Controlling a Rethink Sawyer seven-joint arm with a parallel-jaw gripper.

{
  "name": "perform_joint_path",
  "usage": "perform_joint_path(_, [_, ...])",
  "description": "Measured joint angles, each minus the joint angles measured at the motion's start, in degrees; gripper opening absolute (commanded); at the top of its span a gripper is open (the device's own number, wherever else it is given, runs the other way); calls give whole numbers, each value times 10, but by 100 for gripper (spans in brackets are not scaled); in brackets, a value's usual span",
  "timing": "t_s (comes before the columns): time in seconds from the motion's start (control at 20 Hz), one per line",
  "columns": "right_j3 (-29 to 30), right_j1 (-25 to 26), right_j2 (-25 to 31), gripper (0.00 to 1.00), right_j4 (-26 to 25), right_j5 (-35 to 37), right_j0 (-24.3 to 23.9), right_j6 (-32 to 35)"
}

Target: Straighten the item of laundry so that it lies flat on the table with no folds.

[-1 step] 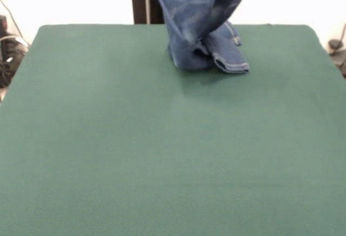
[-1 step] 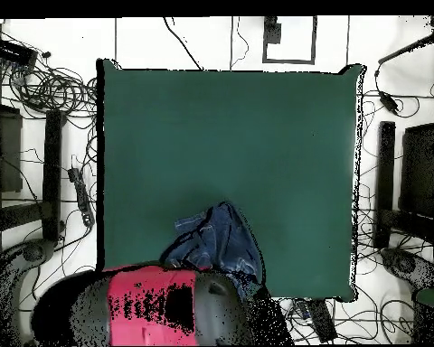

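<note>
The near part of the table (image 1: 162, 160) lies bare green. At its far edge, the jeans (image 1: 208, 41) hang from above, leg hems crumpled on the felt. The overhead view alone shows the red arm (image 2: 153, 305) over them; the end effector is hidden, closed on the jeans. Cables (image 2: 49, 90) litter the surrounding floor.

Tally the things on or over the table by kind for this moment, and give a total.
Pairs of jeans: 1, hanging from above with the leg ends bunched on the table
Green tables: 1
Robot arms: 1, red and black, gripper not visible
Total: 3
</note>
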Motion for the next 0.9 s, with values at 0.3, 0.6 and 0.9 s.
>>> perform_joint_path(0.3, [-17, -1, 0, 0, 75, 12, -58, 4])
perform_joint_path(0.6, [-67, -2, 0, 0, 90, 85, -141, 4])
perform_joint_path(0.9, [-97, -12, 0, 0, 96, 110, -189, 4])
